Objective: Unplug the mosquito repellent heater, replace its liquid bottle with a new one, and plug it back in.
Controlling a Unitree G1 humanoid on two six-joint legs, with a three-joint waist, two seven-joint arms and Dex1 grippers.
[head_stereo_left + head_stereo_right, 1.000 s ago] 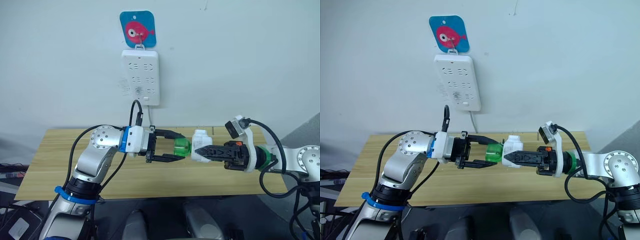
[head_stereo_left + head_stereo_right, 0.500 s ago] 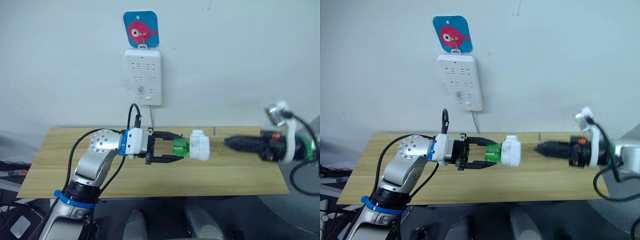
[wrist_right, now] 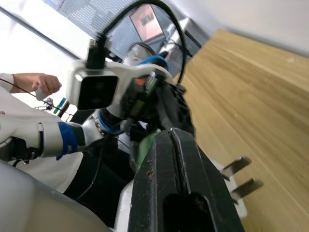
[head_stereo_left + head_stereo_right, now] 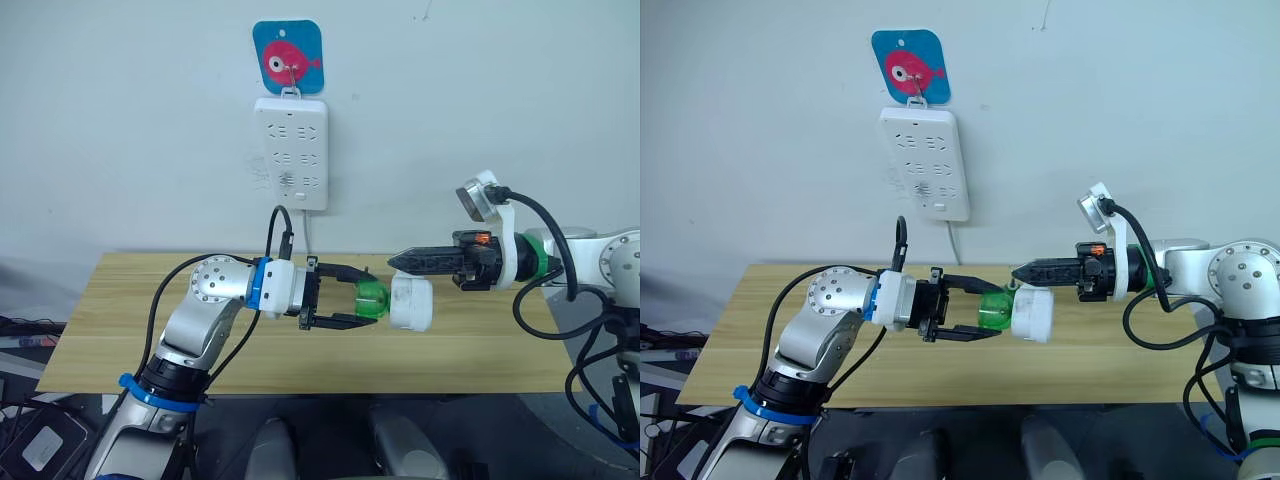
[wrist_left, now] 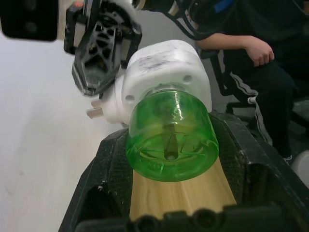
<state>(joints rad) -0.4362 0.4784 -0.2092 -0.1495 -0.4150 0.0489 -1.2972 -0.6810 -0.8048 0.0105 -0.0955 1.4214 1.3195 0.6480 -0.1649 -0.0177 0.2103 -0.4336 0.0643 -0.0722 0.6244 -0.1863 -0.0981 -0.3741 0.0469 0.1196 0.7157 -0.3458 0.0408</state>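
Observation:
My left gripper [image 4: 362, 298] is shut on the green liquid bottle [image 4: 372, 299] and holds it sideways above the table. The white mosquito repellent heater [image 4: 411, 303] sits on the bottle's far end, and its two prongs [image 3: 241, 175] are bare. In the left wrist view the bottle [image 5: 170, 137] lies between the black fingers with the heater [image 5: 164, 67] behind it. My right gripper [image 4: 395, 261] is shut with nothing in it. Its tip hangs just above the heater's top, and I cannot tell whether they touch.
A white power strip [image 4: 291, 152] hangs on the wall under a blue fish hook [image 4: 290, 60], its cord dropping behind the wooden table [image 4: 480, 345]. A seated person [image 5: 260, 63] is off to one side.
My right gripper let go of the heater, pulled away to the right, shut, then came back higher, above the heater. The left gripper kept the bottle and heater.

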